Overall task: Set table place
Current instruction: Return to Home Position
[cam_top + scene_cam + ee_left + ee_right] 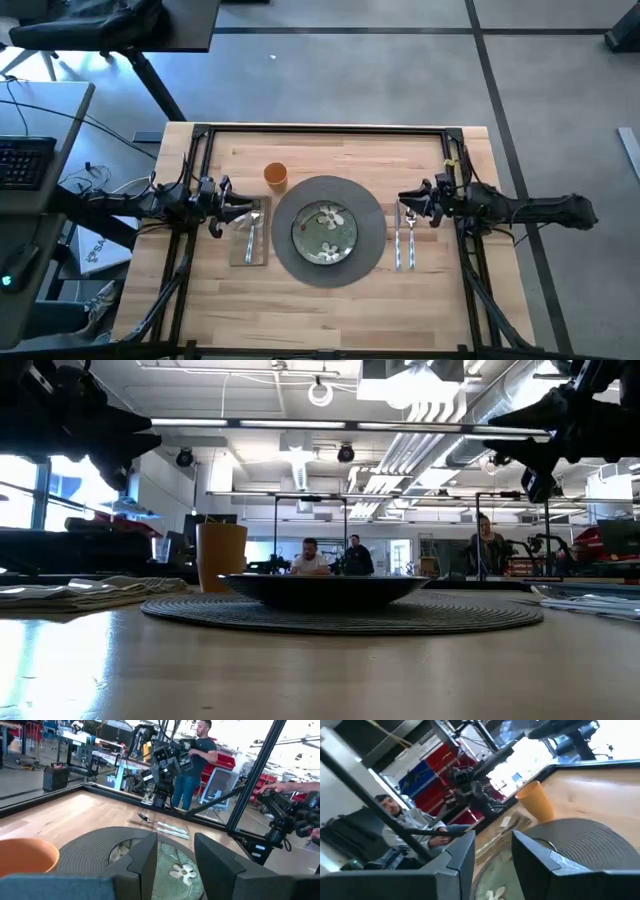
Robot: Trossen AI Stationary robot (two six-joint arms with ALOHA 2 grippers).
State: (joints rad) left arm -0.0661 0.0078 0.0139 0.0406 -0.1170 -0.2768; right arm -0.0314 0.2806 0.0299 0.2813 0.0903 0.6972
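The round dark-grey placemat (328,195) lies mid-table, and the green flowered plate (325,233) rests on it. The orange cup (276,176) stands upright off the mat's far-left edge. Left of the mat, the beige napkin (249,240) lies flat with one silver piece of cutlery (254,228) on it. Two more silver pieces (405,242) lie on the wood right of the mat. My left gripper (236,212) hovers open over the napkin's far end. My right gripper (404,203) hovers open over the far ends of the right-hand cutlery. Nothing sits between either pair of fingers.
A black metal frame (325,130) runs around the light wood table, with uprights at its corners. People (310,557) sit and stand in the room beyond the far edge. A grey desk with a keyboard (25,160) stands off the table's left side.
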